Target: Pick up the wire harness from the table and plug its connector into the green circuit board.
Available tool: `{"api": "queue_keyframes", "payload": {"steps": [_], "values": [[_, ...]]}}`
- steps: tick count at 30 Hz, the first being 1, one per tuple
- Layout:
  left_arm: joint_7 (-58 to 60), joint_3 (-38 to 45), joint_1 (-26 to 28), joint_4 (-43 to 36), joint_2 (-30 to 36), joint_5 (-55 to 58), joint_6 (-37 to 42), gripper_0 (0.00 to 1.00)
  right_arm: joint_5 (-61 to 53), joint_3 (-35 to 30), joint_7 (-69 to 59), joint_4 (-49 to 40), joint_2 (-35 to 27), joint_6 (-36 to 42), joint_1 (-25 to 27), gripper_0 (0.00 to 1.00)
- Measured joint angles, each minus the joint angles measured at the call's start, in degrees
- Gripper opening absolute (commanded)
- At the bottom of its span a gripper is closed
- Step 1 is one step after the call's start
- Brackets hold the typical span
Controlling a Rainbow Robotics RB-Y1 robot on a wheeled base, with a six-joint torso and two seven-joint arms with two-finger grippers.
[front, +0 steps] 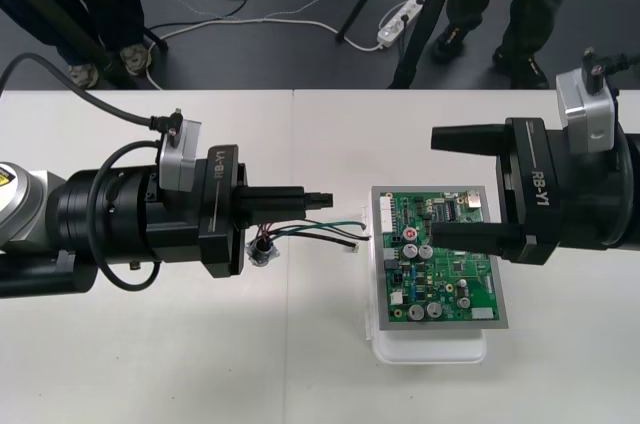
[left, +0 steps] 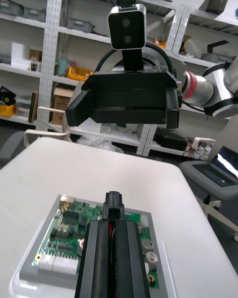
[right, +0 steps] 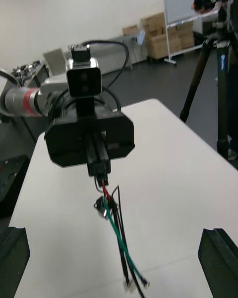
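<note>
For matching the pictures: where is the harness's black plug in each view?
Front view: plug at the left tool's tip, pointing toward the green circuit board.
Right wrist view: plug at the facing left tool's tip, wires hanging below it.
Left wrist view: plug between the shut fingers, board beyond it.
Shared landmark: the left tool clamping the plug.

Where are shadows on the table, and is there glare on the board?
Front view: soft shadow on the table under the left gripper; no strong glare on the green circuit board. Right wrist view: the wire harness hanging from it casts hardly any shadow.
</note>
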Motion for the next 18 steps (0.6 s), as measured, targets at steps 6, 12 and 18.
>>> {"api": "queue_keyframes", "payload": {"steps": [6,12,18], "values": [[-1.9,0.0,2.2,0.0,1.8,0.0,0.0,0.0,6.8,-4.1,-3.0,-0.1,0.0,-8.8,0.5,1.0],[-4.3,0.0,3.5,1.3,2.3,0.0,0.0,0.0,13.5,-7.2,-3.0,-0.1,0.0,-16.1,1.5,1.0],[-10.6,0.0,3.7,6.4,2.3,0.8,-1.7,0.0,22.6,-8.9,-3.0,0.0,0.0,-22.8,2.2,1.0]]}}
